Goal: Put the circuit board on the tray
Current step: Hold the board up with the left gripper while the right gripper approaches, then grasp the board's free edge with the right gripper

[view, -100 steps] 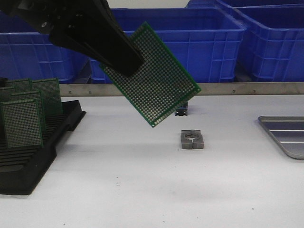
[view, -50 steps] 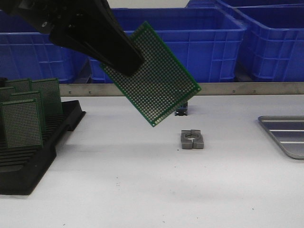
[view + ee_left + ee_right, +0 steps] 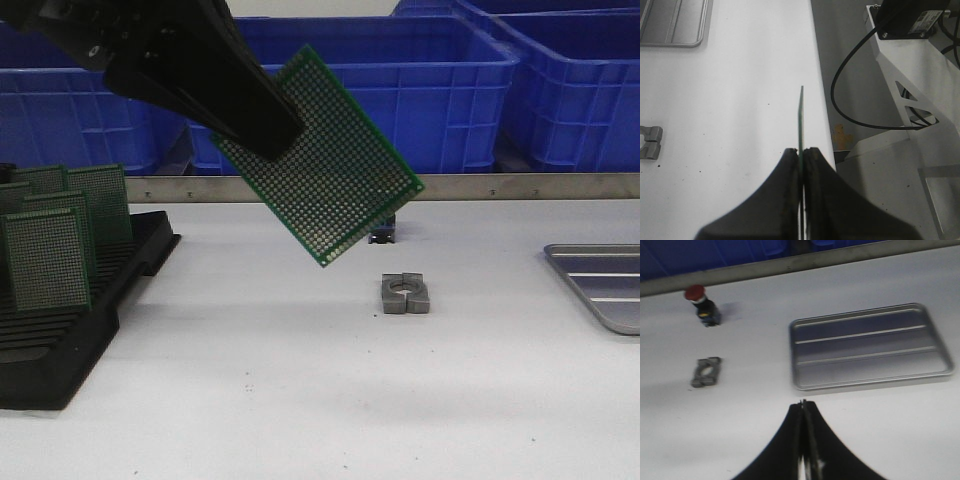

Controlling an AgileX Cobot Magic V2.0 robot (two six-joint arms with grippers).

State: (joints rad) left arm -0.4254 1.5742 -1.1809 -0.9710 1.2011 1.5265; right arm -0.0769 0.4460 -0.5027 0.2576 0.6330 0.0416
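Observation:
My left gripper (image 3: 262,130) is shut on a green perforated circuit board (image 3: 325,165) and holds it tilted, high above the middle of the table. In the left wrist view the board (image 3: 800,117) shows edge-on between the closed fingers (image 3: 790,165). The silver-grey ridged tray (image 3: 600,280) lies at the right edge of the table; it also shows in the right wrist view (image 3: 870,345) and in the left wrist view (image 3: 672,22). My right gripper (image 3: 803,405) is shut and empty above the table, short of the tray. It is out of the front view.
A black slotted rack (image 3: 60,330) with several green boards (image 3: 45,260) stands at the left. A small grey metal clamp block (image 3: 405,294) lies mid-table. A red-capped push button (image 3: 702,305) stands behind it. Blue bins (image 3: 400,90) line the back.

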